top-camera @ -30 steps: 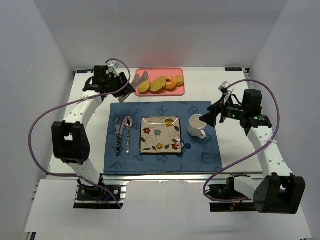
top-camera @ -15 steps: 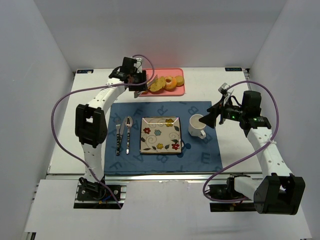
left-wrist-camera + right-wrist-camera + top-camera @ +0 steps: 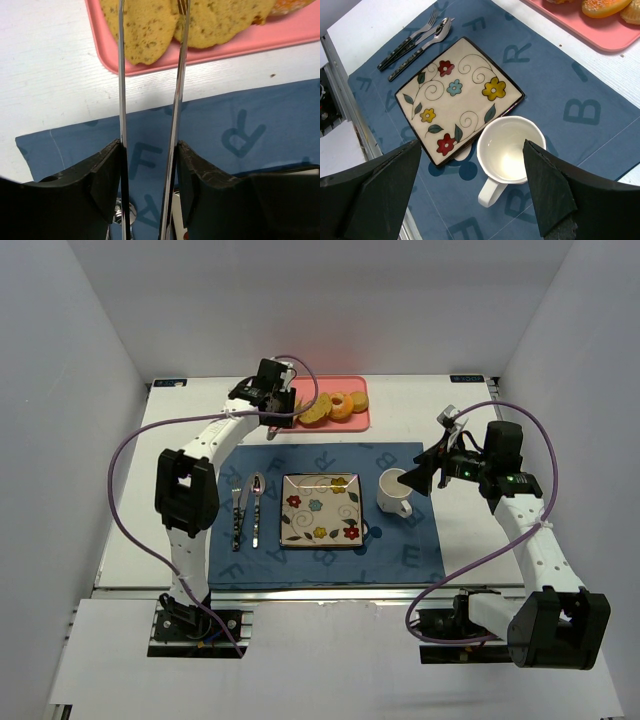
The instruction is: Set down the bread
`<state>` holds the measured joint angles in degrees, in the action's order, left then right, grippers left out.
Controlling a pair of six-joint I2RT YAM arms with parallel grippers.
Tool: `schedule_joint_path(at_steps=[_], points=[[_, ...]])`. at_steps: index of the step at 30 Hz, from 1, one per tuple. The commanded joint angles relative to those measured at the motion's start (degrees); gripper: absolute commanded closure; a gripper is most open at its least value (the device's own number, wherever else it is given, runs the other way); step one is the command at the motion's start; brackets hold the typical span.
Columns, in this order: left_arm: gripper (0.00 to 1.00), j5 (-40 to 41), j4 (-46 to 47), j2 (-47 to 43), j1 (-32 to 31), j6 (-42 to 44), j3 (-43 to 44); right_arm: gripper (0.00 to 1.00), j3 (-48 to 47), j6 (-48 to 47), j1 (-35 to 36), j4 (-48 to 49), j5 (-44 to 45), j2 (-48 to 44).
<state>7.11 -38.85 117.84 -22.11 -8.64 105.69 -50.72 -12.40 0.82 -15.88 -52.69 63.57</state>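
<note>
- The task is judged to be near its start: nothing is seen on the plate at the centre of the top view, and the bread is all found in the pink tray at the upper centre.
- The left gripper is pressed together on a pair of tongs, whose two thin arms are run up the wrist view to the slices.
- The tong tips are cut off by the upper edge, so it cannot be told whether a slice is pinched.
- The right gripper is held spread wide and empty, just above the mug right of centre.
- Gripping, carrying and setting down a slice are judged to be left, presumably on the plate.
- The slices are seen as oval, golden and porous, flecked with dark specks; crumbling under a hard squeeze is thought likely.
- The tongs are shown as flat, shiny metal strips.
- The plate is seen as square, glazed and flower-painted, the mug as smooth white ceramic.
- The placemat is shown as blue, matte and printed with letters.
</note>
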Motion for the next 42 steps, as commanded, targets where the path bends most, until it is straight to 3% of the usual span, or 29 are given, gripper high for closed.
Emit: schedule_joint_path(at_steps=[1,9,11,12,18,22,26,29,36,42], points=[[0.45,2.47,0.45,-2.97,-0.39,1.08,-1.01,0.13,0.36,0.19,-0.12,2.08,-1.19,-0.55],[0.48,0.09,1.15,-2.09,-0.48,0.56,-2.07,0.12,1.06,0.27,-0.12,2.17,-1.10,-1.52],[0.54,0.27,0.71,-1.65,-0.48,0.56,-1.63,0.12,1.24,0.27,-0.12,2.17,-1.10,-1.70],[0.62,0.70,0.62,-1.65,-0.48,0.56,-1.63,0.12,1.32,0.27,-0.12,2.34,-1.10,-1.87],[0.79,1.85,1.06,-3.76,-0.48,0.47,-2.59,0.12,1.41,0.36,-0.03,2.43,-1.19,-2.22],[0.83,0.71,1.76,-6.65,-0.48,0.03,-2.42,0.12,1.50,0.36,-0.12,2.17,-1.45,-2.49],[0.88,-5.60,-0.43,-10.52,-0.48,-0.76,-0.49,0.12,1.41,0.10,-0.12,1.64,-1.54,-2.75],[0.92,-9.38,-2.01,-16.22,-0.48,-1.29,-3.81,0.12,1.32,0.01,-0.03,1.64,-1.72,-2.66],[0.95,-22.40,-5.00,-34.32,-0.65,-2.25,-22.70,0.12,0.45,0.36,-0.12,1.38,-2.16,-1.70],[0.91,-28.56,-8.70,-45.68,-3.37,-1.64,-35.72,0.12,-1.13,0.45,-0.12,0.41,-2.86,-0.03]])
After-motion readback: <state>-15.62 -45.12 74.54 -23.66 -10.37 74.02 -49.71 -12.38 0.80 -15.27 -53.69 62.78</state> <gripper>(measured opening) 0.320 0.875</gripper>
